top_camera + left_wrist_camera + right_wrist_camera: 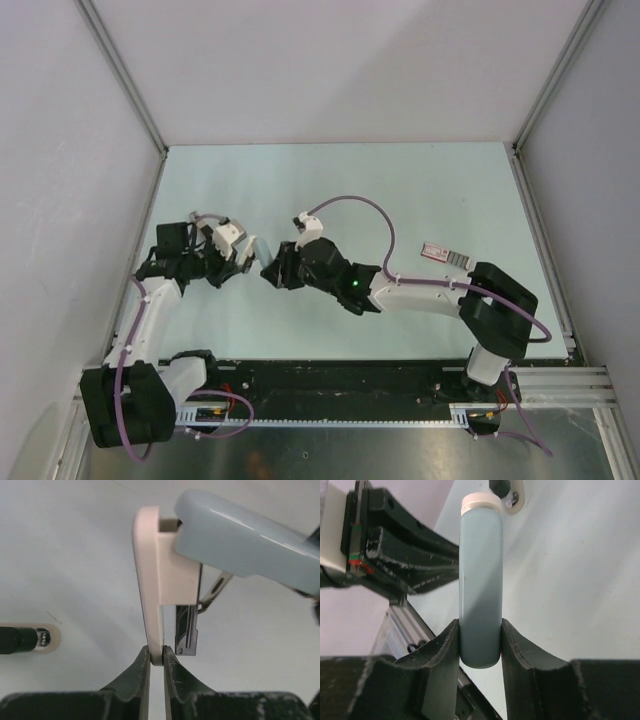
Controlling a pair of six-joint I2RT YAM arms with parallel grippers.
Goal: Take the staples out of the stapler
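Note:
The stapler (255,250) hangs above the table between both grippers, swung open. My left gripper (156,655) is shut on the tip of its pinkish-white base (155,580). The blue-grey top cover (240,545) angles away to the right, and a dark metal magazine (186,630) hangs beside the base. My right gripper (480,640) is shut on the end of that blue-grey cover (480,570), which ends in a whitish tip (480,502). In the top view the left gripper (238,262) and right gripper (272,268) face each other. The staples are hidden; none show in the magazine.
A small pinkish-and-silver rectangular piece (445,255) lies on the pale table (400,190) just beyond the right arm. A slim black object with a pale round end (30,639) lies on the table below the stapler. Walls enclose three sides.

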